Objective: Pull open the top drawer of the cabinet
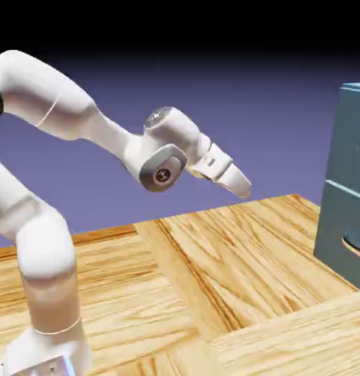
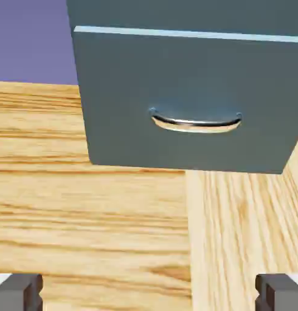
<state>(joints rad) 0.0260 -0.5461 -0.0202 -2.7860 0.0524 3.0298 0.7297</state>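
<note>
The teal-blue cabinet (image 1: 343, 220) stands at the exterior view's right edge, cut off by the frame. Its top drawer (image 1: 350, 125) is shut flush, and only a sliver of the handle shows at the frame's edge. My gripper (image 1: 240, 185) hangs in the air well to the left of the cabinet, pointing down and toward it. In the hand view the gripper (image 2: 148, 294) is open, its grey fingertips (image 2: 17, 291) far apart with nothing between them. That view shows mostly the lower drawer (image 2: 127, 133) with its curved pale handle (image 2: 196, 121). Only the top drawer's bottom strip (image 2: 176, 12) shows there, without its bar handle.
The wooden table (image 1: 212, 294) stretches between my arm and the cabinet. The arm's white links (image 1: 43, 250) rise at the exterior view's left.
</note>
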